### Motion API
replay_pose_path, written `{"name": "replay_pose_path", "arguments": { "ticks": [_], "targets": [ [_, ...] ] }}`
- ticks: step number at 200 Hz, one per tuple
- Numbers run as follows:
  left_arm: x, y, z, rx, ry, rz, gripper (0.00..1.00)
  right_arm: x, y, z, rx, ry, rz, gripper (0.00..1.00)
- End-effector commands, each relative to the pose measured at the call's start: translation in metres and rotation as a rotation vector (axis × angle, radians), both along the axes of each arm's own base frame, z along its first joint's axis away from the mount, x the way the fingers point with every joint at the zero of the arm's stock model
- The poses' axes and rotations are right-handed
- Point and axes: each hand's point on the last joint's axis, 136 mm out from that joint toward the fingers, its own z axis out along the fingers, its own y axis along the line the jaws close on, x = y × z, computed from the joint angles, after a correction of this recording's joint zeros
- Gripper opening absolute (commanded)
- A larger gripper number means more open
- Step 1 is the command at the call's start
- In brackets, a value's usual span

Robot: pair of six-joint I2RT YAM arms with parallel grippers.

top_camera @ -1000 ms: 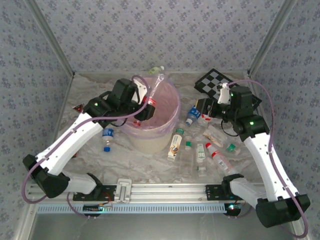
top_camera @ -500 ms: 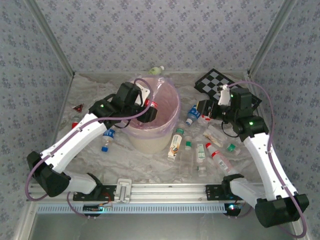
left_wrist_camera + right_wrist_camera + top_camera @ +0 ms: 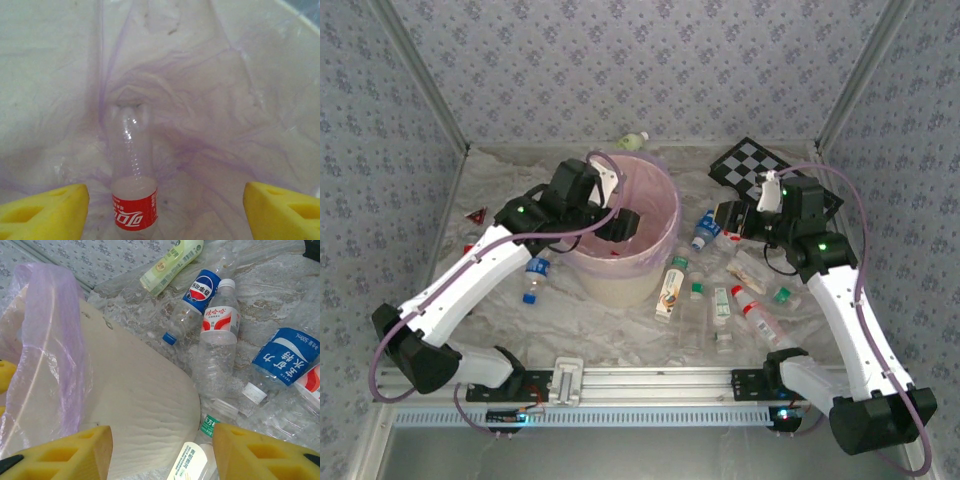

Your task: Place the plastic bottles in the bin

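Note:
My left gripper [image 3: 623, 225] hangs open over the bin [image 3: 620, 285], a cream bucket lined with a pink bag. A clear bottle with a red label [image 3: 134, 210] lies loose on the bag [image 3: 225, 100] between the left gripper's [image 3: 166, 192] wide-apart yellow fingers, touching neither. My right gripper [image 3: 725, 217] is open and empty just right of the bin, near a blue-labelled bottle [image 3: 703, 230]. Between the right gripper's [image 3: 162, 435] fingers I see the bin wall [image 3: 145, 400] and a white-labelled bottle [image 3: 187, 465]. Several more bottles [image 3: 721, 305] lie on the table right of the bin.
One bottle [image 3: 533, 280] lies left of the bin and a yellow-green one [image 3: 632, 141] behind it at the back wall. A chequered board [image 3: 750, 165] sits at back right, a small red triangle [image 3: 477, 215] at far left. Patterned walls close three sides.
The left gripper has opened over the bin, and the red-labelled bottle it held has dropped onto the bag inside. The right arm has barely moved.

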Motion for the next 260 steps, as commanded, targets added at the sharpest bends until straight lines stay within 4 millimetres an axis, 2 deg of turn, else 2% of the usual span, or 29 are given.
{"name": "replay_pose_path", "arguments": {
  "ticks": [1,18,35,45,62,81,91,129,138,150,166,182,210,260],
  "targets": [
    [-0.002,0.006,0.037,-0.029,-0.078,0.004,0.82,-0.005,-0.001,-0.001,-0.011,0.003,0.019,0.58],
    [-0.009,0.029,0.063,-0.027,-0.152,0.055,0.83,-0.004,-0.002,0.0,-0.014,-0.002,0.017,0.58],
    [-0.015,0.066,0.087,-0.047,-0.215,0.148,0.85,-0.003,-0.004,-0.003,-0.018,0.006,0.013,0.58],
    [-0.016,0.093,0.095,-0.069,-0.223,0.222,0.85,-0.002,-0.004,-0.005,-0.015,0.012,0.011,0.58],
    [-0.016,0.14,0.093,-0.094,-0.214,0.364,0.85,0.0,-0.003,-0.007,-0.01,0.015,0.016,0.59],
    [-0.013,0.182,0.065,-0.109,-0.156,0.509,0.86,0.002,-0.003,-0.01,-0.007,0.024,0.017,0.6],
    [-0.01,0.198,0.038,-0.11,-0.083,0.572,0.87,0.002,-0.002,-0.012,-0.003,0.027,0.02,0.6],
    [-0.005,0.229,-0.081,-0.105,0.184,0.723,0.9,0.0,-0.008,-0.011,-0.019,0.026,0.01,0.69],
    [-0.005,0.236,-0.106,-0.096,0.23,0.755,0.92,-0.004,-0.01,-0.016,-0.024,0.051,0.004,0.69],
    [-0.008,0.24,-0.136,-0.086,0.295,0.775,0.94,-0.006,-0.013,-0.017,-0.022,0.06,0.0,0.7],
    [-0.003,0.24,-0.163,-0.065,0.328,0.767,0.99,-0.008,-0.014,-0.019,-0.02,0.065,-0.001,0.71],
    [0.001,0.241,-0.186,-0.037,0.365,0.764,0.99,-0.009,-0.015,-0.022,-0.02,0.073,-0.003,0.74],
    [0.008,0.238,-0.209,-0.013,0.423,0.74,0.99,-0.009,-0.014,-0.024,-0.011,0.083,-0.003,0.78],
    [0.02,0.233,-0.232,-0.01,0.467,0.721,0.97,-0.011,-0.005,-0.021,0.067,0.097,0.035,0.8]
  ]
}}
